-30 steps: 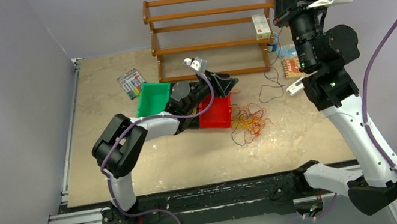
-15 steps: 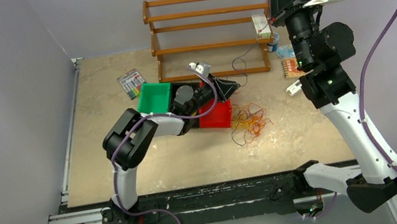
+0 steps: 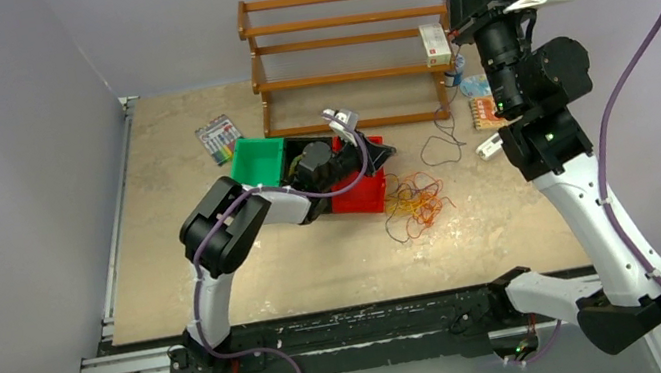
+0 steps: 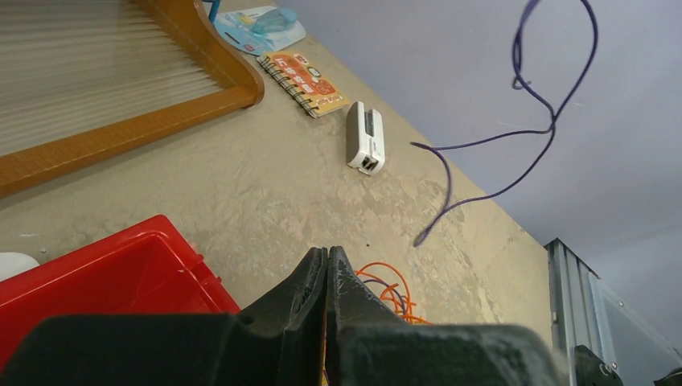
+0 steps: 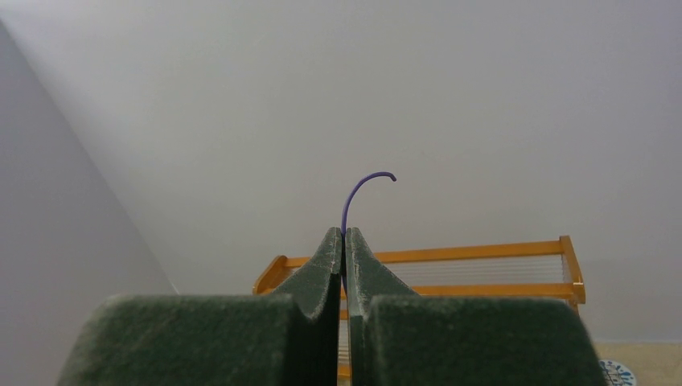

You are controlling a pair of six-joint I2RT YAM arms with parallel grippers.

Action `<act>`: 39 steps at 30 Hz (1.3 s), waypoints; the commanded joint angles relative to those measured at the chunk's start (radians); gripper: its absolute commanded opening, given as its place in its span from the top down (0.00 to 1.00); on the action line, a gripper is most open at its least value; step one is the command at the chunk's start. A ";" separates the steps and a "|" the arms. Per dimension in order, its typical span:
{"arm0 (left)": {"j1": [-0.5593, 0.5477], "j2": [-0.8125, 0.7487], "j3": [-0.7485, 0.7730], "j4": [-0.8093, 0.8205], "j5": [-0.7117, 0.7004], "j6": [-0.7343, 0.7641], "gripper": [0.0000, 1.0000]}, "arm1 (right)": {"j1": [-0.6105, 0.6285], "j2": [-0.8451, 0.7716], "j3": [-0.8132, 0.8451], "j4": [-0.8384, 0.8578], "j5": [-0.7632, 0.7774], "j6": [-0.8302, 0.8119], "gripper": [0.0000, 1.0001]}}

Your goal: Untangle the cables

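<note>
Right wrist view: the right gripper [image 5: 343, 233] is pinching a dark purple wire strand [image 5: 363, 180] between fingers pressed fully together, with only a short curled tip projecting above them. In the top external view this gripper [image 3: 461, 0] is standing high beside the brown wooden slatted shelf [image 3: 343, 42], and the strand [image 3: 445, 132] is hanging down in a loose curve, its lower end dangling near the tangled bunch of thin orange and yellow wire loops [image 3: 413, 203] lying on the beige tabletop [image 3: 218, 266] just beside the red plastic bin [image 3: 364, 196].

The left gripper [image 4: 326, 254] is hovering over the bin's edge with its fingers pressed together — whether a strand is caught between them cannot be told.

Hazards from here:
- The strand is probably slipping-prone, since so little of it is projecting past the pads.
- Swinging the loose end could be snagging it on the shelf rail or back into the bunch.
- A low left-arm move could be nudging the bin — and the loops with it.
</note>
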 commanded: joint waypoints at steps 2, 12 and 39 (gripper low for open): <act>0.000 -0.048 0.032 0.023 -0.009 0.026 1.00 | 0.000 -0.023 0.035 0.046 -0.002 0.012 1.00; 0.000 -0.131 -0.005 0.045 0.038 0.066 0.52 | 0.000 -0.021 0.030 0.048 -0.003 0.012 1.00; 0.002 -0.133 0.004 0.109 0.001 -0.018 0.46 | 0.000 0.001 0.035 0.050 -0.046 0.035 1.00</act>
